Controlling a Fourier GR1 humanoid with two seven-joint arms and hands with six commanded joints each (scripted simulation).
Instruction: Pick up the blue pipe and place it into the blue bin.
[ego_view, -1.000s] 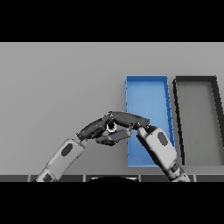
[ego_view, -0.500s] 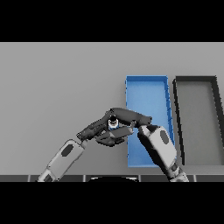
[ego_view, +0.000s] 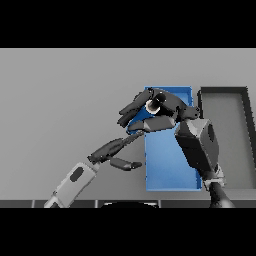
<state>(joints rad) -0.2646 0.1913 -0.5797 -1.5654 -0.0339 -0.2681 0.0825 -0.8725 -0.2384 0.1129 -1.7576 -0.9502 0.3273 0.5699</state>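
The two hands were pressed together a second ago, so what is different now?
The right hand has lifted away toward the blue bin, its fingers curled round a small object, apparently the pipe, now over the bin's far-left corner. The left hand has let go and stays behind on the table, fingers straight. The blue bin and the dark bin beside it have not moved.

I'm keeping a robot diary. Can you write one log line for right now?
right hand: curled round pipe | over blue bin far end | left hand: open, beside bin | dark bin: untouched
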